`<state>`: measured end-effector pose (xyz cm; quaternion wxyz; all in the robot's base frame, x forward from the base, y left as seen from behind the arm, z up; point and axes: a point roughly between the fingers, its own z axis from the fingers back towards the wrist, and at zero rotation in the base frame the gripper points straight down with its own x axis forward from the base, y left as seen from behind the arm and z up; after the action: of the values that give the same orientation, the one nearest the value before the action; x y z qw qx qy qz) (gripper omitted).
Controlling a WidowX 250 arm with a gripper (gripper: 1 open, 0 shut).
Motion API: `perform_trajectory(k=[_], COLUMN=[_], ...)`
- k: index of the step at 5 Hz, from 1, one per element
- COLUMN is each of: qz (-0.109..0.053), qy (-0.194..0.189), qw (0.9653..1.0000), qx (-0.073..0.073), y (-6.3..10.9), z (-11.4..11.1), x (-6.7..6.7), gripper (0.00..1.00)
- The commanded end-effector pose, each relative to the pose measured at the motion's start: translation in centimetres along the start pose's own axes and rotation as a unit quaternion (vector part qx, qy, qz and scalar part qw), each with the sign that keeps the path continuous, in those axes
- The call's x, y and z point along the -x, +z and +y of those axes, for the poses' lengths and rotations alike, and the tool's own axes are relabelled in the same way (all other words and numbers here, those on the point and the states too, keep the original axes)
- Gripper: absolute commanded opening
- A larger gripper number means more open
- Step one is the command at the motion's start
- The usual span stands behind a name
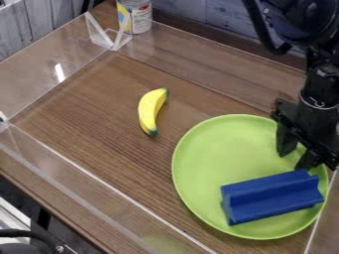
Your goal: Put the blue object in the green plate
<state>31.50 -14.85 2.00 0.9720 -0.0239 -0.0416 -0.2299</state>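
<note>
While the blue object [273,196] lies flat on the green plate [212,159], the gripper [302,152] hangs just above the block's far right end, pointing straight down, fingers spread and holding nothing. One dark finger [286,139] shows at the left, the other toward the right w/ a gap between them; whether the tips touch the block or the plate can't be told from this angle.

Block sits in the near right part of the plate, long axis running left-right and tilted slightly up toward the far right, stepped ridge along its top. Plate is at the right, near side of the brown wood-grain table [93,129], its right rim partly behind the arm.

Yellow banana [153,109] lies on the table left of the plate, well apart from it, dark tip pointing near. Clear plastic wall [54,74] borders the table at left and near sides. At the far left a metal can [133,15] w/ a white, yellow and blue label stands outside the wall.
</note>
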Motion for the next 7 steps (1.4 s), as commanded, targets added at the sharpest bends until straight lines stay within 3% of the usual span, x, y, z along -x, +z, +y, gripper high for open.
perform_trajectory(k=[1, 6, 7], qz=[-0.004, -0.011, -0.01], qy=[-0.005, 0.007, 0.007], qw=[1.0, 0.9999, 0.9999], qx=[0.003, -0.007, -0.008], y=[0.5, 2.9, 2.7], z=[-0.2, 1.4, 1.5], x=[0.1, 0.8, 0.8], gripper=[1.0, 1.0, 1.0])
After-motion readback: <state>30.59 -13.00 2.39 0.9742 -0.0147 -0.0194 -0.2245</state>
